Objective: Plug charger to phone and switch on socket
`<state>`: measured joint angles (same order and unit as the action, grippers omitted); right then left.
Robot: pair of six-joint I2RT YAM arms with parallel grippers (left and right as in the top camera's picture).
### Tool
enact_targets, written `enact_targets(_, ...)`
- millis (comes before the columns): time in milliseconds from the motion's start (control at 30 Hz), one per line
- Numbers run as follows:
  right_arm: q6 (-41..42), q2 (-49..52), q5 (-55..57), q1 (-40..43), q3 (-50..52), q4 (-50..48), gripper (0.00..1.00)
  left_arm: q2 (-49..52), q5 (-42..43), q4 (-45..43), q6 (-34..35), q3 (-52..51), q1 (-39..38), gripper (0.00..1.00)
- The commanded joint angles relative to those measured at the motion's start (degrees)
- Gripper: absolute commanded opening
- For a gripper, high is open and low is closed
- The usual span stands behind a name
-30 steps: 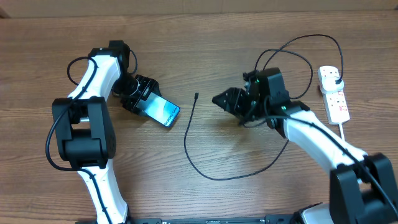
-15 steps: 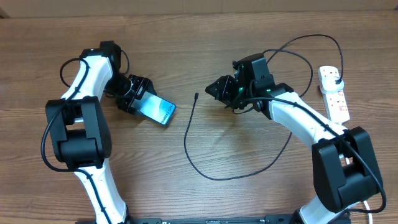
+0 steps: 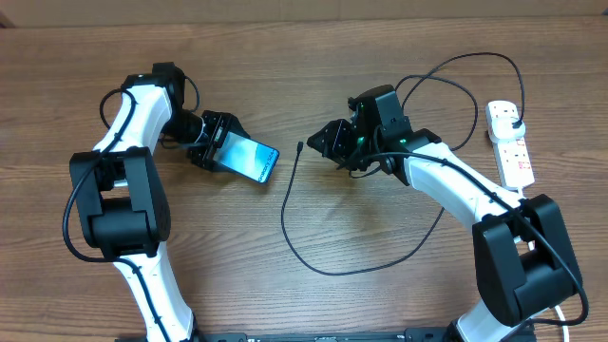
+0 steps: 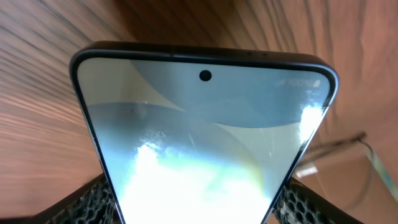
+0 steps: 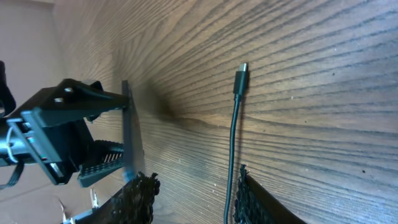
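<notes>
Phone (image 3: pixel 251 160) is sitting clamped in your left gripper (image 3: pixel 218 144). Your right gripper (image 3: pixel 318 145) is gaping wide, charger tip (image 3: pixel 300 146) just ahead of it.

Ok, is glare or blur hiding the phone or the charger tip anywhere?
Left wrist: white glare washes out the lower screen of the phone, edges sharp. Right wrist: charger crisp to its tip, near fingers slightly soft. Overhead: even light, soft shadows.

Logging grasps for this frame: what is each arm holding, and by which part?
The left gripper holds the phone by its long edges, at the end nearer the wrist. The right gripper holds nothing; its jaws stand open astride the charger.
</notes>
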<state>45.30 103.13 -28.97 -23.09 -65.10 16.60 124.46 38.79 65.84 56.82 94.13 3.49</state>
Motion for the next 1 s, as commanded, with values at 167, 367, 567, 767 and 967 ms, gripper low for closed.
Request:
enact_targets(167, 0.8, 0.1, 0.5, 0.0, -1.3, 0.7, 0.45, 0.3, 20.0, 0.4, -0.3, 1.4, -0.1, 0.41)
enact_targets(367, 0.8, 0.1, 0.5, 0.0, -1.3, 1.3, 0.45, 0.3, 26.9, 0.4, -0.3, 1.4, -0.5, 0.38)
enact_targets(567, 0.7, 0.1, 0.5, 0.0, -1.3, 2.2, 0.45, 0.3, 27.3, 0.4, -0.3, 1.4, -0.5, 0.4)
enact_targets(767, 0.7, 0.1, 0.5, 0.0, -1.3, 2.3, 0.45, 0.3, 27.8, 1.1, -0.3, 1.4, -0.5, 0.4)
enact_targets(967, 0.7, 0.1, 2.7, 0.1, -1.3, 4.2, 0.45, 0.3, 28.4, 1.4, -0.6, 1.4, -0.5, 0.41)
